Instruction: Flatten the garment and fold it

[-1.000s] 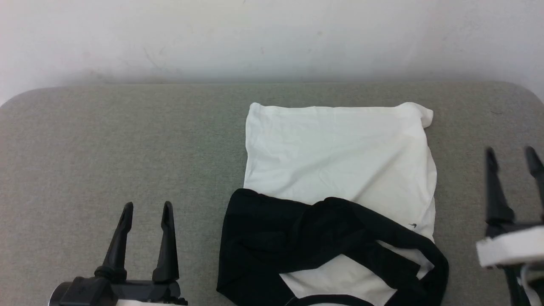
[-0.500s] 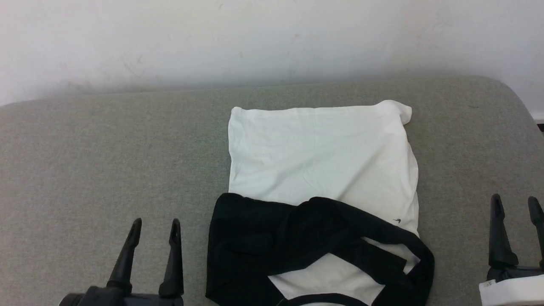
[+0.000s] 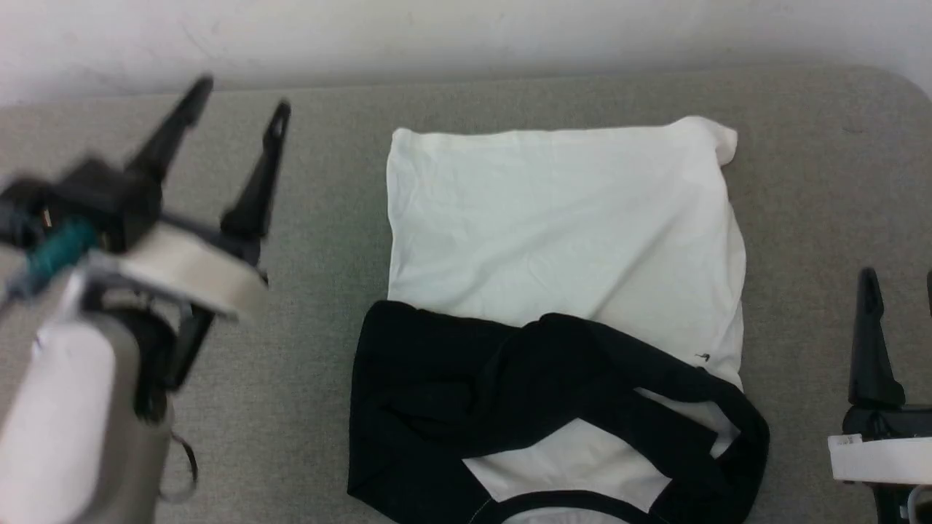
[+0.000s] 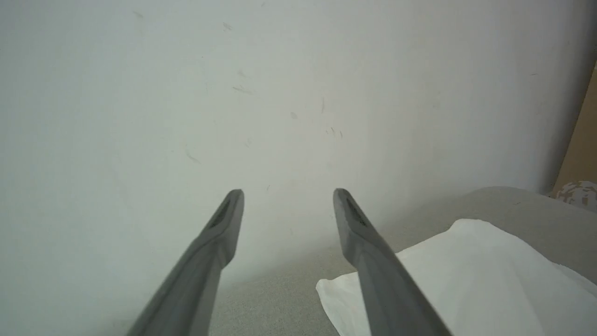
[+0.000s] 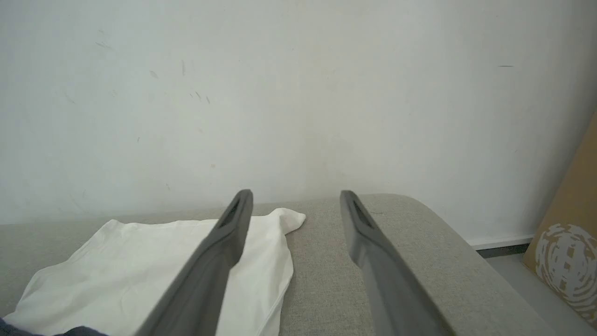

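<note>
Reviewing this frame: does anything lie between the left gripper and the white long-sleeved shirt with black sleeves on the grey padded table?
Nothing visible does. The open left gripper hovers left of the white shirt with black sleeves, off its far left corner; bare grey padded table lies between them.

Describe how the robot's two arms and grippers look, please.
The left gripper and right gripper each have two long black tapering fingers on a black base, with a white collar behind. The left forearm is pale, with a teal part near the wrist.
</note>
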Robot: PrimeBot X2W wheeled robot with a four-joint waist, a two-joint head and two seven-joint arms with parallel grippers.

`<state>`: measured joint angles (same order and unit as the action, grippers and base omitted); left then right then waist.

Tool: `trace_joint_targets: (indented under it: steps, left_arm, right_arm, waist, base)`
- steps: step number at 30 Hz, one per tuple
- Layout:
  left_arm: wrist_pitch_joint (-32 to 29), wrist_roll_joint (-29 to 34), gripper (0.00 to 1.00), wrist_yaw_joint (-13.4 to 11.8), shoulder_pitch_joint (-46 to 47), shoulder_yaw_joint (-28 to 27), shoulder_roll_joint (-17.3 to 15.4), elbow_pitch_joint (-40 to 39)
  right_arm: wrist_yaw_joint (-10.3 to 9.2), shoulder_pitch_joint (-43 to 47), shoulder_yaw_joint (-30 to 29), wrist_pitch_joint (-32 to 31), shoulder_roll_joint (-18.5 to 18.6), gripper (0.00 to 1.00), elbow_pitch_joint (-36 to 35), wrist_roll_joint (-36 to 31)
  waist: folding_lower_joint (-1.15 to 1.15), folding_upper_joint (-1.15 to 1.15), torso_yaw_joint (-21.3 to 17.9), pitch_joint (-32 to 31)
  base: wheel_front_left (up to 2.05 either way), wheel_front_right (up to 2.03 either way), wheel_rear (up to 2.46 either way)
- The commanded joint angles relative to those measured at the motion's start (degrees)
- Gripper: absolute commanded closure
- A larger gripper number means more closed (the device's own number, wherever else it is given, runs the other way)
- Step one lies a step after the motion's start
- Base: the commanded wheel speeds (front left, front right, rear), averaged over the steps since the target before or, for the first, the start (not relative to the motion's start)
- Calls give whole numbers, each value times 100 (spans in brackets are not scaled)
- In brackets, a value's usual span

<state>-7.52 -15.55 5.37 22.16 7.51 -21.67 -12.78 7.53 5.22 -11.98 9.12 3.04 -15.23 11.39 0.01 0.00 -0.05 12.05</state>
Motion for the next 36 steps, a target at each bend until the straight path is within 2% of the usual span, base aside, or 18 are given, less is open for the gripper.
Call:
trace_joint_targets:
  steps: [1,6,9,14,20,26,34,36]
  left_arm:
    - [-147,-105,0,53,285,35,-45,86]
    - [-1307,-576,0,181,1889,465,-366,871]
    - [-1876,-944,0,199,2569,700,-337,1370]
    - [-2334,-1123,0,206,3266,959,-321,2099]
    - [-2706,-1167,0,208,3571,1216,-361,2721]
    - [-3034,-1310,0,136,3565,1230,-347,3163]
    - [-3542,-1945,0,77,3468,1064,-117,3244]
    - [-3669,-1945,0,66,3458,1113,-139,3206]
  right_arm:
    - [-4,-91,25,-3,-16,0,-37,42]
    - [-4,-266,110,29,-16,0,-70,89]
    - [-4,-337,129,54,-16,0,-55,127]
    - [-4,-457,209,96,-16,0,-25,186]
    - [-4,-611,233,135,-16,0,-36,189]
    - [-4,-703,240,169,-16,0,-9,217]
    - [-4,-733,206,219,-16,0,73,226]
    - [-4,-773,222,223,-16,0,97,226]
  waist:
    - [-1,0,-32,408]
    - [-1,0,-193,822]
    - [-1,0,-287,1037]
    - [-1,0,-440,1401]
    - [-1,0,-595,1822]
    - [-1,0,-743,2085]
    - [-1,0,-786,2266]
    - [-1,0,-791,2299]
  base:
    - [0,0,0]
    - [0,0,0]
    - [0,0,0]
    - [0,0,0]
    - [0,0,0]
    - [0,0,0]
    - [0,0,0]
    - [0,0,0]
